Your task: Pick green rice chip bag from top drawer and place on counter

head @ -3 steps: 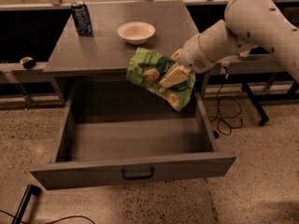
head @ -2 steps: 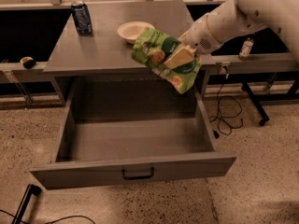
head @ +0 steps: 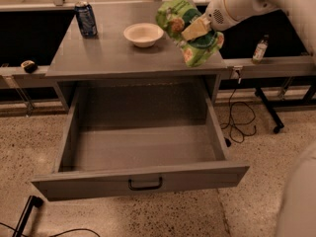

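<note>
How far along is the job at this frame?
Done: the green rice chip bag is out of the open top drawer. In hand: the gripper holds it over the counter, beside the bowl. Left: lower it and release.

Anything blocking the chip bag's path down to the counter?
Nothing visible. The gripper holds the green rice chip bag over the counter's bare right side; white bowl sits left of it, blue can far left.

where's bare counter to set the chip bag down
The counter is bare along its front edge, before the can and bowl. Mostly bare at the back too. The pincer holds the green rice chip bag over the right side.
</note>
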`<state>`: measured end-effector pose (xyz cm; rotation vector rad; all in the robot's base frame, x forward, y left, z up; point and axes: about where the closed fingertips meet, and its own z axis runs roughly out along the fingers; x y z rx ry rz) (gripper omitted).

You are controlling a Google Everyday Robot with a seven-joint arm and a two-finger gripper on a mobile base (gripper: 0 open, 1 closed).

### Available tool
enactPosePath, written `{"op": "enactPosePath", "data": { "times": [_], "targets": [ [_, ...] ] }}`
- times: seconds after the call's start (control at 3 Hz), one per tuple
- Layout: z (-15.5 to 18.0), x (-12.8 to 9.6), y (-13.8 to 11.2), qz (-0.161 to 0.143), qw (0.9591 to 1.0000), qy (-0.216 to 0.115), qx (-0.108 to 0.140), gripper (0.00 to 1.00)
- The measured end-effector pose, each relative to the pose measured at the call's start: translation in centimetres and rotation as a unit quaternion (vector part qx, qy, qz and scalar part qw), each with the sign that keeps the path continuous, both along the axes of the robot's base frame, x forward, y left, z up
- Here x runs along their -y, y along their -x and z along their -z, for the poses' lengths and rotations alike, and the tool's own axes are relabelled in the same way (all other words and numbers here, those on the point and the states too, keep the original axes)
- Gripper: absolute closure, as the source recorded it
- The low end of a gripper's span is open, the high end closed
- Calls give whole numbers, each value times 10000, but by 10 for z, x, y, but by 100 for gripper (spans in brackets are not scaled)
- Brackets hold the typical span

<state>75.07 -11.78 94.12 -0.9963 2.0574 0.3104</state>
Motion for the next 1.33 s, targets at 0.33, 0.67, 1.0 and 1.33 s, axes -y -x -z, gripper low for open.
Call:
{"op": "enactPosePath", "data": {
  "times": [0.33, 0.67, 1.0, 1.33],
  "targets": [
    [12, 2, -44, 759, 9969, -140, -142, 100],
    [29, 6, -73, 1315, 9902, -399, -252, 100],
    [44, 7, -89, 1682, 9832, -619, -354, 100],
    [57, 7, -95, 1872, 9774, -857, -479, 83]
  ]
}}
